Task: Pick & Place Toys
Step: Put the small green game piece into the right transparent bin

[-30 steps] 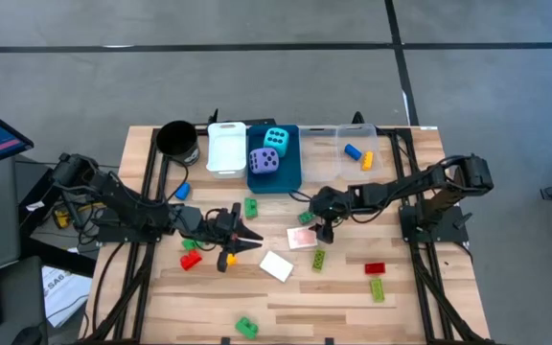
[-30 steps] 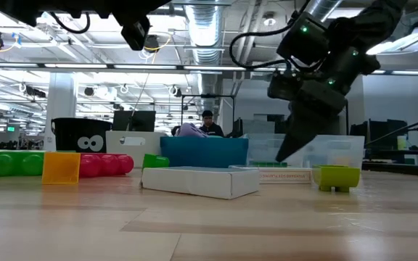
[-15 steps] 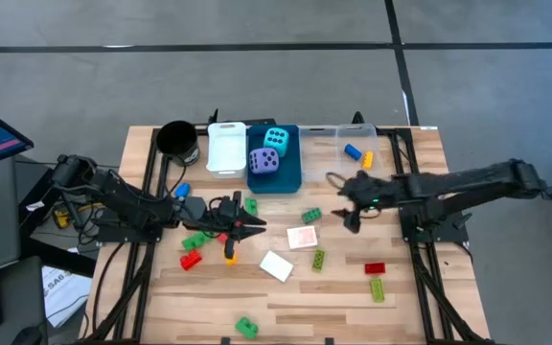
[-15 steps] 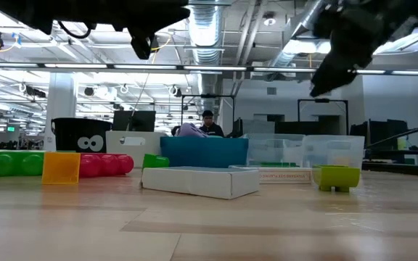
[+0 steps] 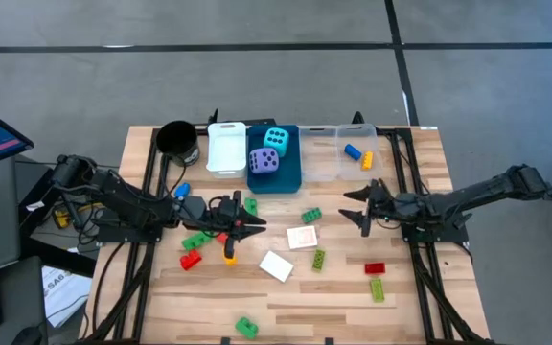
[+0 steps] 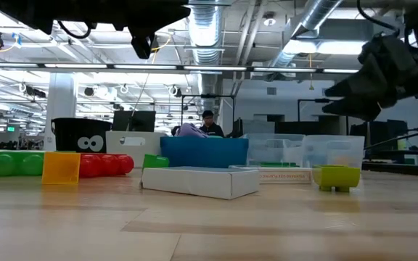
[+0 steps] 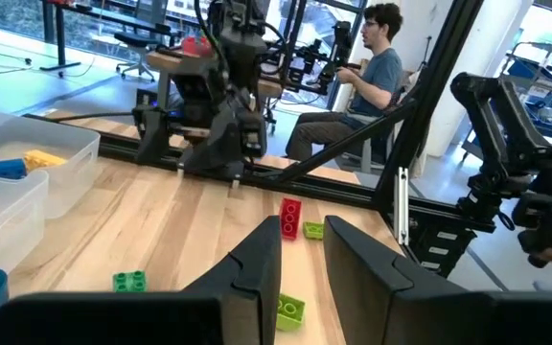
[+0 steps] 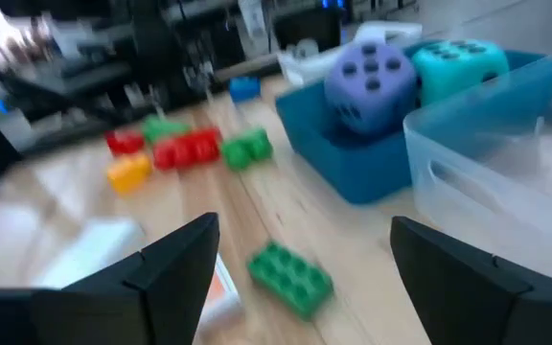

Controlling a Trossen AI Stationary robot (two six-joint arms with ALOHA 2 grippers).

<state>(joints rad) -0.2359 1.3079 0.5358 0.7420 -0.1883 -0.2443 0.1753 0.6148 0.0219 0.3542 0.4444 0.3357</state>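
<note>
Overhead, the right gripper (image 5: 360, 208) hangs at about 3 o'clock from the table's centre with its fingers (image 8: 166, 264) spread wide and nothing between them; it touches no toy. Just off its tips, toward 9 o'clock, lies a green brick (image 5: 310, 216) with studs up, and beside that a flat pale card (image 5: 302, 238) with a reddish print. The left gripper (image 5: 248, 225) sits near 9 o'clock of centre, its fingers (image 7: 257, 273) parted only narrowly and empty. Around it cluster a red brick (image 5: 191, 259), a green brick (image 5: 195, 241) and an orange brick (image 5: 229, 255). A white card (image 5: 276, 265) rests flat at about 6 o'clock of centre, tilted on the wood. Toward 12 o'clock the blue bin (image 5: 290, 172) holds the purple die (image 5: 264, 162) and the cyan die (image 5: 276, 140), touching each other, with the purple one nearer the table's middle. The clear bin (image 5: 332, 165) at 1 o'clock holds a blue brick (image 5: 352, 150) and a yellow brick (image 5: 367, 160).
</note>
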